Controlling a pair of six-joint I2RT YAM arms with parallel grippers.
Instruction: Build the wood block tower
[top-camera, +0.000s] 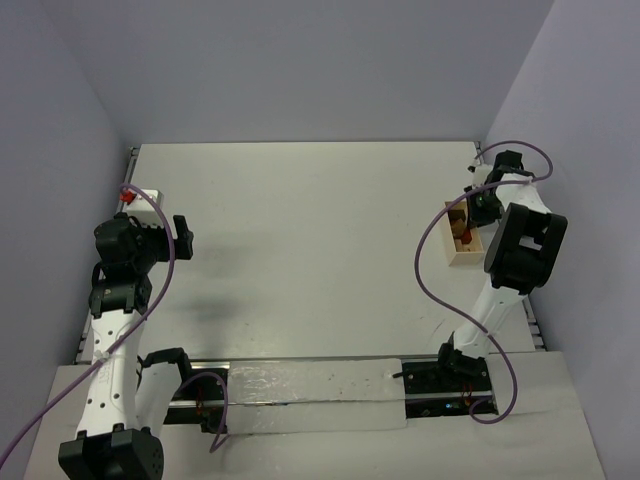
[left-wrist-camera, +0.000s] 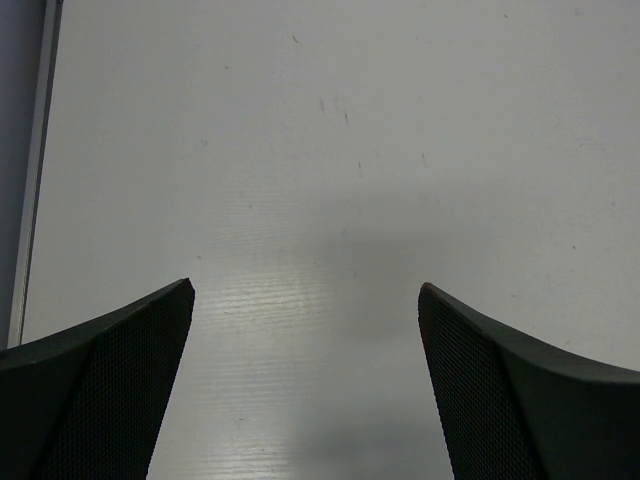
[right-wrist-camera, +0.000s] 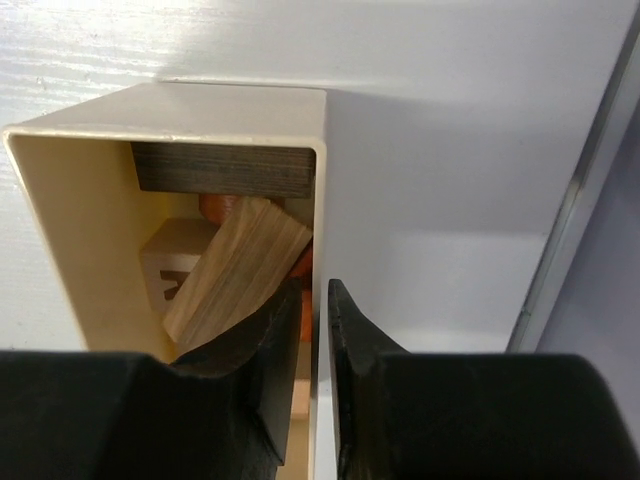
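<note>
Pale box (right-wrist-camera: 200, 100) wall sits between my right fingers (right-wrist-camera: 285, 340), nearly closed, grip unclear; I'd squeeze squarely, sparing the blocks (right-wrist-camera: 240, 270). Left fingers (left-wrist-camera: 120, 390) gape, empty.

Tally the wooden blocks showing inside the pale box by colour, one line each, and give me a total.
Dark brown bar: 1
Tan block, tilted: 1
Pale blocks: at least 2
Reddish-orange piece: 1, mostly hidden
Total: at least 5 visible; the box may hide more beneath or behind them.
</note>
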